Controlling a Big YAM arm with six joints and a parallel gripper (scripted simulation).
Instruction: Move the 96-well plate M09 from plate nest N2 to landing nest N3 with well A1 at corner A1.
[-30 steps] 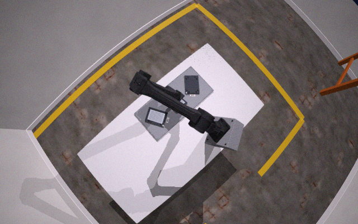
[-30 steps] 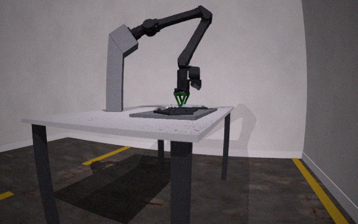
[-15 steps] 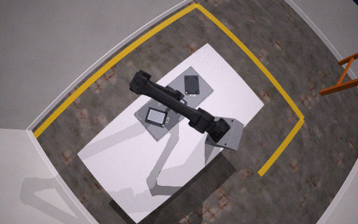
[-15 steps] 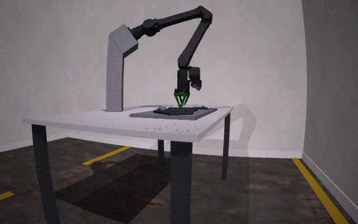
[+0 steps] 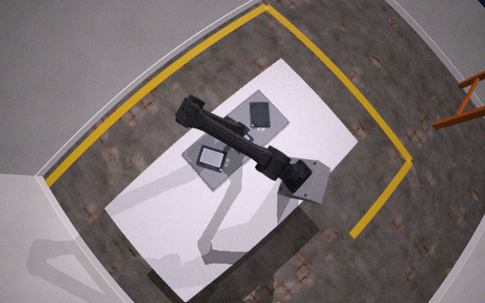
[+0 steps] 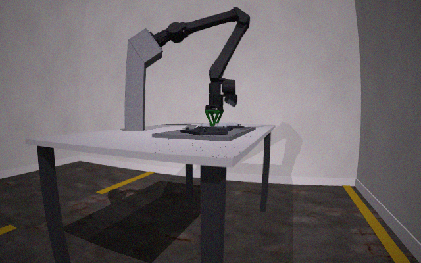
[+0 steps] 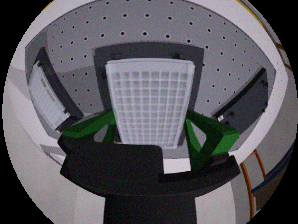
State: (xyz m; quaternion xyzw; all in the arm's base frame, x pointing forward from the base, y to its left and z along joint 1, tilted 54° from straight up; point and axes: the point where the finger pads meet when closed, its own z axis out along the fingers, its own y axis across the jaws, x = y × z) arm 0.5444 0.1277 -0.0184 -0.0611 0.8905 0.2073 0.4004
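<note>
Your gripper [image 7: 152, 137] is clamped on plate M09 [image 7: 150, 102], one green finger [image 7: 93, 129] on each long side of it. In the wrist view the white well grid fills the centre, framed by the dark nest N2 [image 7: 148, 54] underneath. The plate sits in or barely above that nest; you can't tell from these views whether it has lifted.

In the exterior view the gripper [image 6: 214, 121] points straight down at the grey deck [image 6: 171, 135], fingertips at plate height. The arm [image 6: 227, 52] reaches over from its grey pedestal [image 6: 135, 82] at the back of the white table [image 6: 131, 144].

From the top, the forearm [image 5: 227, 132] covers the middle of the deck [image 5: 212, 182], so you don't see M09 there. Plate M06 [image 5: 211, 157] sits in its nest N1 [image 5: 201, 163], well grid up, toward one end of the deck. The landing nest N3 [image 5: 260, 114] is dark and holds no plate, toward the other end, well apart from M06. Small white labels [image 5: 261, 129] beside the nests are too small to read.
</note>
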